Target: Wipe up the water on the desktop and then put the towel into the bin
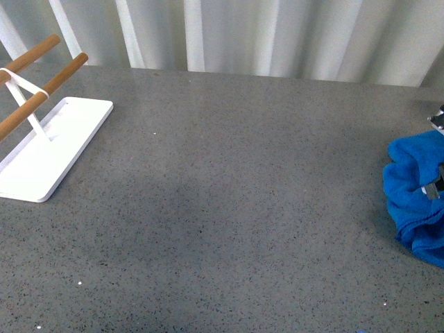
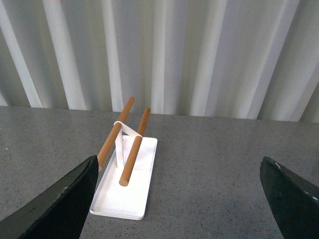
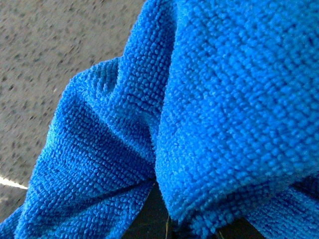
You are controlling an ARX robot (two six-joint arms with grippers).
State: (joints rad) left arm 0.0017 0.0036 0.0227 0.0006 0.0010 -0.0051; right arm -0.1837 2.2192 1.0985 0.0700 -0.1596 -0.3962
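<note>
The blue towel point(image 1: 416, 198) hangs bunched at the far right edge of the front view, over the dark-grey speckled desktop point(image 1: 236, 180). My right gripper point(image 1: 433, 189) is shut on the towel; only small bits of it show among the folds. In the right wrist view the towel point(image 3: 199, 114) fills almost the whole picture and hides the jaws, with the desktop point(image 3: 45, 55) showing behind it. My left gripper point(image 2: 184, 199) is open and empty above the desktop point(image 2: 209, 164), its dark fingers point(image 2: 60, 204) wide apart. No water or bin shows.
A white rack base point(image 1: 48, 149) with two wooden rods point(image 1: 41, 94) stands at the left of the desktop; it also shows in the left wrist view point(image 2: 124, 179). A white ribbed wall point(image 1: 263, 35) runs along the back edge.
</note>
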